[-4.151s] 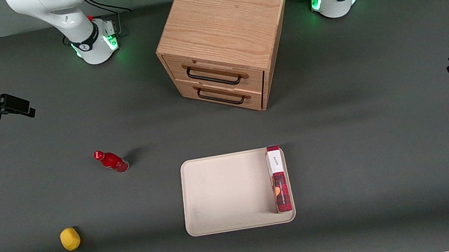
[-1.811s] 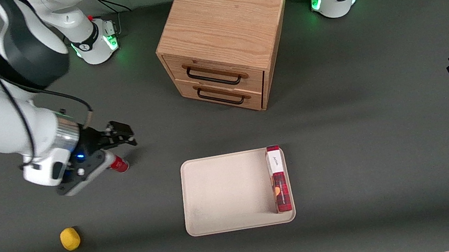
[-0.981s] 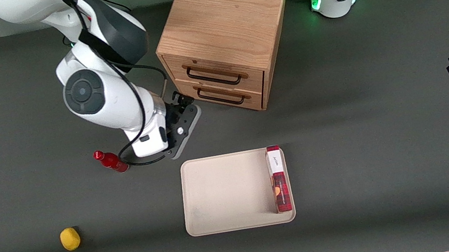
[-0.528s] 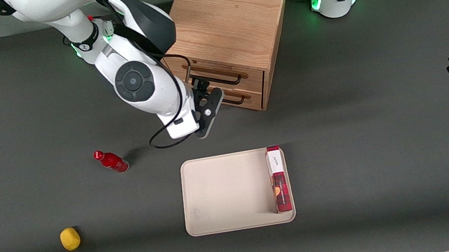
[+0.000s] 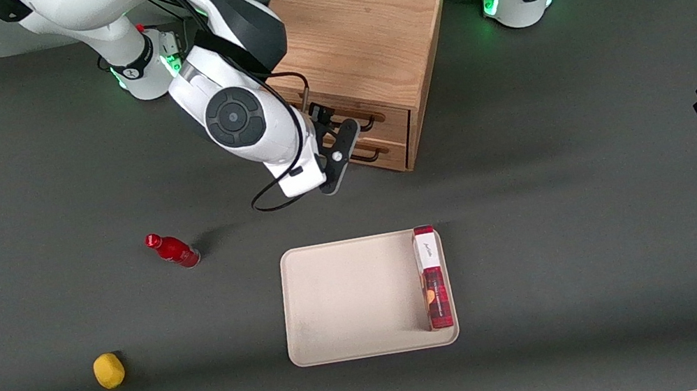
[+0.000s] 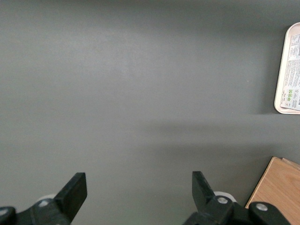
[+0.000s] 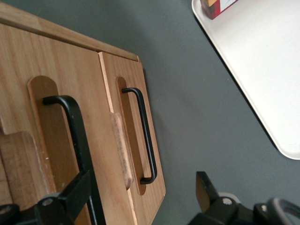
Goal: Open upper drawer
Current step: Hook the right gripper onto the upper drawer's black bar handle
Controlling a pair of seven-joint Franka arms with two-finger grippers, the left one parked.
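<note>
My jaws stand apart with nothing between them, one finger (image 7: 77, 197) just beside the upper drawer's handle (image 7: 75, 131). My gripper (image 5: 323, 122) hangs in front of the upper drawer (image 5: 389, 123), which sits shut in the cabinet (image 5: 354, 17) above the lower drawer (image 7: 136, 136). Nearer the camera lies a tray (image 5: 351, 294) with a box (image 5: 432, 277).
</note>
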